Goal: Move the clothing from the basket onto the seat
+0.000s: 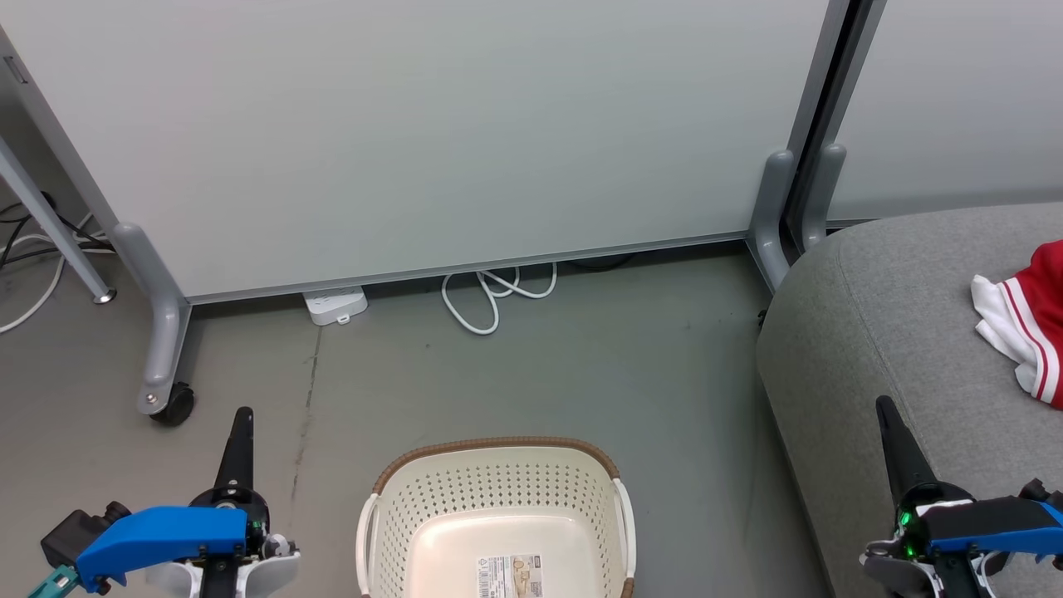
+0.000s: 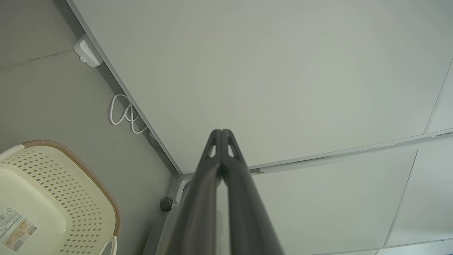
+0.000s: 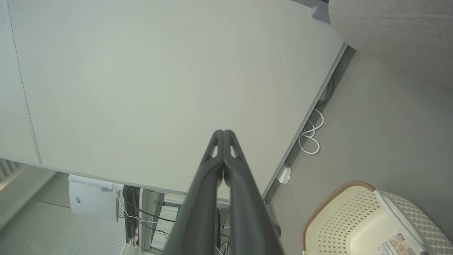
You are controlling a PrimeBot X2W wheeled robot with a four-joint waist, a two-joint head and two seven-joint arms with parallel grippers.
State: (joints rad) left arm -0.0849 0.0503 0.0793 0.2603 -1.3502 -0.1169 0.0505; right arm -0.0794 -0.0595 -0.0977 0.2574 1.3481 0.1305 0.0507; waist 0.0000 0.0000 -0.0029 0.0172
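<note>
The cream perforated basket (image 1: pixel 498 498) with its brown braided rim stands on the floor at the bottom middle, holding nothing but the label sticker on its bottom. It also shows as the basket (image 2: pixel 70 198) and the basket (image 3: pixel 339 219) in the wrist views. A red garment with white striped panel (image 1: pixel 1026 324) lies on the grey seat (image 1: pixel 897 332) at the right edge. My left gripper (image 1: pixel 242 413) points up at the lower left, shut and holding nothing, fingertips together (image 2: pixel 221 131). My right gripper (image 1: pixel 884 404) is shut over the seat's front corner, tips closed (image 3: pixel 223 132).
A pale partition panel (image 1: pixel 432 133) on grey wheeled feet (image 1: pixel 166 390) closes off the back. A white power strip (image 1: pixel 335 304) and looped white cable (image 1: pixel 490 295) lie at its base. Grey floor (image 1: pixel 664 390) stretches between basket, panel and seat.
</note>
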